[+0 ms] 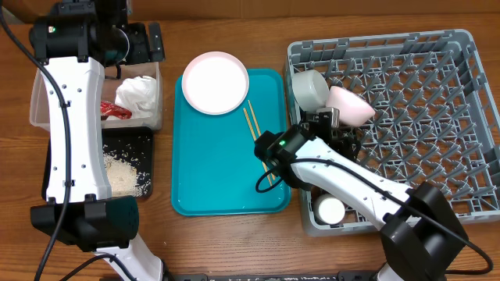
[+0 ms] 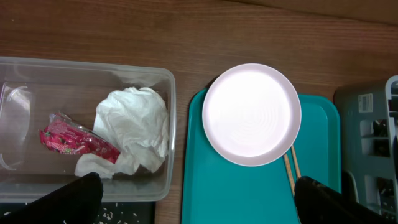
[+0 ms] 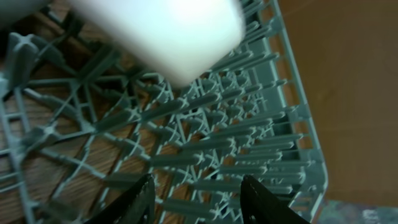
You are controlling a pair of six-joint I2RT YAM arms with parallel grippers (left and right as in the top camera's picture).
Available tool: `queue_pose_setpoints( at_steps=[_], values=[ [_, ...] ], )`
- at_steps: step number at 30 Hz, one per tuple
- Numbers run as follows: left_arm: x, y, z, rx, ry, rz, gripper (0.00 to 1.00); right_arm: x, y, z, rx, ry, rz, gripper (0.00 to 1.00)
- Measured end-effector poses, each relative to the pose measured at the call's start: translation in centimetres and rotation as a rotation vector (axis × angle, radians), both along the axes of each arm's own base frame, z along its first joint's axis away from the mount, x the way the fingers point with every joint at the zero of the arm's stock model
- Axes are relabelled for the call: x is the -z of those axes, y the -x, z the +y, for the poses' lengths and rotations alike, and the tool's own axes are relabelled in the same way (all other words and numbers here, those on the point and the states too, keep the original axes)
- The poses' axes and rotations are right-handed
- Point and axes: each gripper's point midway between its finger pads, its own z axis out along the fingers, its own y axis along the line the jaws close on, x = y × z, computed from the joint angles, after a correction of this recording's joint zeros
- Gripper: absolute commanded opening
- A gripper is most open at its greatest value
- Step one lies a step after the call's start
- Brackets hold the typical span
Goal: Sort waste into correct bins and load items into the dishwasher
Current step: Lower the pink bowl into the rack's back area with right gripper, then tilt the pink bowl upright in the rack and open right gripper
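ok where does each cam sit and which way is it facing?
Overhead: fixed above the table, facing straight down on teal tray, dish rack and clear tub; left arm and right arm show.
Left wrist: above tub and tray, facing down; left fingertips dark at the bottom corners, wide apart.
Right wrist: low over the rack, facing along its lattice; right fingertips at the bottom, apart; blurred white object up top.
Shared: overhead and left wrist both show the plate, chopsticks and napkin.
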Motion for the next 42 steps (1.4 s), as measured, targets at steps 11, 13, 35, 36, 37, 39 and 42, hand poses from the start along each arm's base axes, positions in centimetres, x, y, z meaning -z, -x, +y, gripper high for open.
queue_pose_setpoints(
  at_steps=[11,13,35,36,37,39,42],
  values=[
    [0.0,0.0,0.0,0.0,0.0,0.0,1.0,-0.8,-0.7,2.7,0.08,-0.262,-0.009,0.7],
    [0.0,0.0,0.0,0.0,0.0,0.0,1.0,-2.2,-2.0,3.2,0.096,-0.366,-0.058,0.71],
    [0.0,0.0,0.0,0.0,0.0,0.0,1.0,-2.9,-10.2,-8.0,-0.03,-1.101,0.102,0.66],
    [0.0,0.0,0.0,0.0,0.0,0.0,1.0,-2.2,-10.2,-7.7,-0.048,-1.108,0.126,0.66],
    [0.0,0.0,0.0,0.0,0.0,0.0,1.0,-1.6,-10.3,-7.4,-0.064,-1.115,0.145,0.65],
    [0.0,0.0,0.0,0.0,0.0,0.0,1.0,-0.3,-10.4,-7.0,-0.086,-1.123,0.175,0.62],
    [0.0,0.0,0.0,0.0,0.0,0.0,1.0,2.0,-10.2,-6.8,-0.102,-1.13,0.217,0.5]
  ],
)
